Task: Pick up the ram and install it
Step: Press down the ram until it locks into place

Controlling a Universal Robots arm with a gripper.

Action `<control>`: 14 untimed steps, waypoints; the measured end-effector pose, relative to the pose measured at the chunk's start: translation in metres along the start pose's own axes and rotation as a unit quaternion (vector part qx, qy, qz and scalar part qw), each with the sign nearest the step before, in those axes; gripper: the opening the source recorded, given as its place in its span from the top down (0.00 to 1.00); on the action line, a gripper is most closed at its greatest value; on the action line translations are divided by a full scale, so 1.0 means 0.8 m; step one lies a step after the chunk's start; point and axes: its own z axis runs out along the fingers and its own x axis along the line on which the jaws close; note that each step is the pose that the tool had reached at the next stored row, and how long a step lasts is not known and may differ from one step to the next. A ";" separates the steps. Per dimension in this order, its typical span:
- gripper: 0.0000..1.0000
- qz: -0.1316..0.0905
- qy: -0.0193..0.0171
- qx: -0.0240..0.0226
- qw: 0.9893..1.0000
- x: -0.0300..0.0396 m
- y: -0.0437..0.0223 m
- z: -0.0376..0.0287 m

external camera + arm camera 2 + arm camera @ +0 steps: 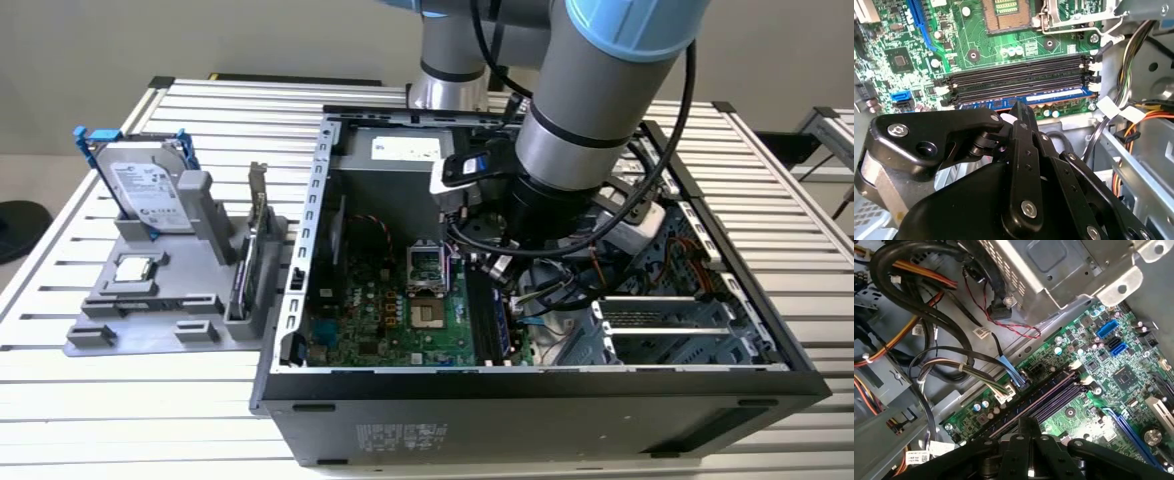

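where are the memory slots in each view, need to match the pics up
Exterior view: memory slots run along the motherboard's edge on the exterior view's right, below the arm.
Second wrist view: the slots are long dark parallel bars across the middle.
First wrist view: the slots run diagonally across the green board.
Shared landmark: the white latches at the slot ends, in both wrist views.
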 end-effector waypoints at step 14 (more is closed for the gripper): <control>1.00 -0.064 -0.003 -0.001 0.998 0.0000 0.0000 0.0000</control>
